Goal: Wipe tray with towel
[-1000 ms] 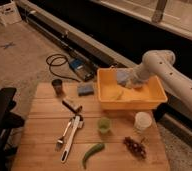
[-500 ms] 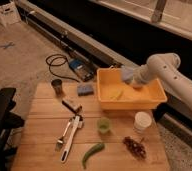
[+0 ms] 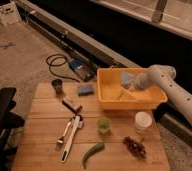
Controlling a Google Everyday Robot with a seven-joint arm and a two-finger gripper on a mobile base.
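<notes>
A yellow tray (image 3: 125, 104) stands at the back right of the wooden table (image 3: 44, 125). My white arm reaches in from the right, with the gripper (image 3: 131, 85) down inside the tray near its back middle. The gripper is shut on a bunched blue-grey towel (image 3: 126, 78), which it holds above the tray's floor. A small pale yellow item (image 3: 118, 94) lies on the tray floor just left of the gripper.
On the table are a blue sponge (image 3: 85, 89), a dark cup (image 3: 57, 86), a brown block (image 3: 72, 105), utensils (image 3: 70, 134), a green cup (image 3: 104, 125), a white cup (image 3: 142, 121), a green pepper (image 3: 93, 152) and grapes (image 3: 134, 146). A cable (image 3: 59, 64) lies on the floor behind.
The gripper with the towel came lower and shifted a little to the side. The arm's elbow has dropped lower. The table items have not moved.
</notes>
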